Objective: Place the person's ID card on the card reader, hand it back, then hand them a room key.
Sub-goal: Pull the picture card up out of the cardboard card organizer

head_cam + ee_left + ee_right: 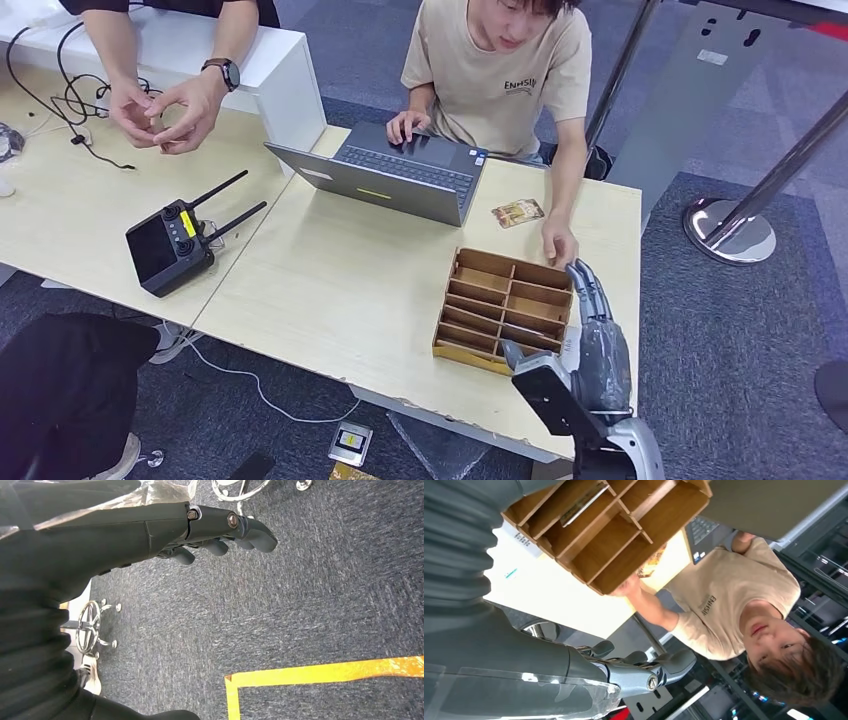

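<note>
Head view, nearest the camera: the right hand (598, 335) rises at the table's near right edge, fingers straight and apart, holding nothing, its fingertips just beside the wooden divider tray (503, 310). That tray is a shallow box of thin brown panels forming rectangular compartments; from the right wrist view a flat card-like piece (585, 503) lies in one narrow slot, though I cannot tell what it is. Just past the tray's far right corner a person's hand (559, 245) rests on the pale wood-grain table (330, 290), standing between the robot's fingers and the printed card (517, 212) lying flat further back. Beyond it sits an open grey laptop (400, 180), and to the left a black controller (172, 245) with two antennas. The left hand (220, 530) hangs over speckled dark carpet (300, 590), fingers open and nearly straight and empty.
</note>
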You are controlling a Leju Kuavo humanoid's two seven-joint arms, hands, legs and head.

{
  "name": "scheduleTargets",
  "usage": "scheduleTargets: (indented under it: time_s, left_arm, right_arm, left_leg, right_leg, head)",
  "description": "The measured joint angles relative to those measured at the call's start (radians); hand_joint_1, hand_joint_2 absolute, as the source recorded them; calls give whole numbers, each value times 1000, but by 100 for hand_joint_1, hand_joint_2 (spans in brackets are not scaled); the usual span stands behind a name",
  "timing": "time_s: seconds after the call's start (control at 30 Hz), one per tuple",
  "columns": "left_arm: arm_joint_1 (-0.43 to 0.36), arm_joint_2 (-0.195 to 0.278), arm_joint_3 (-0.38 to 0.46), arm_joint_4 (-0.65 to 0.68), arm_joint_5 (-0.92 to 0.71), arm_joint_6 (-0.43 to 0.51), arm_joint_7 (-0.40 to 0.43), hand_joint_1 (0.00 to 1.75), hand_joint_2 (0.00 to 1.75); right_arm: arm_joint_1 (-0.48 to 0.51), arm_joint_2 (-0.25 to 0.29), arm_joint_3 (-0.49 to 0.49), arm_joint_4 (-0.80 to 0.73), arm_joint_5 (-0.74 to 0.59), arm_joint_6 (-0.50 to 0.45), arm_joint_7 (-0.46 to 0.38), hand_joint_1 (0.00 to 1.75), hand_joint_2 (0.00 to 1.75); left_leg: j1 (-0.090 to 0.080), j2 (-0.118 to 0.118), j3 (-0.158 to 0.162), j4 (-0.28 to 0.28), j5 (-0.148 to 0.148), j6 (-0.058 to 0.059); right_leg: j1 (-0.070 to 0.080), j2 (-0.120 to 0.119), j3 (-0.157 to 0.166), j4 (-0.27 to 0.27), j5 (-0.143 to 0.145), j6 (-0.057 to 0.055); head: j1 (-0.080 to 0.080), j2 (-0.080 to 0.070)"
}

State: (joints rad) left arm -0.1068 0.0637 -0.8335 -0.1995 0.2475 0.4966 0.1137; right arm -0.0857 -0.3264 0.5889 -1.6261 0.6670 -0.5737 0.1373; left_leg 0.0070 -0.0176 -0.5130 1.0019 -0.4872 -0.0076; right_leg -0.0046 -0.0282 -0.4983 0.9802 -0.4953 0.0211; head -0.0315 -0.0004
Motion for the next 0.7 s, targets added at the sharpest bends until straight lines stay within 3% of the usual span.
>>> scheduleTargets:
  time_s: [0.7]
  left_arm:
    - [0, -12, -1, 0, -10, -3, 6, 0, 175]
  right_arm:
    - [-30, 29, 21, 242, 33, -52, -15, 0, 175]
  left_leg:
    - [0, 0, 0, 0, 0, 0]
  right_leg:
    - [0, 0, 0, 0, 0, 0]
  head:
    - [0, 0]
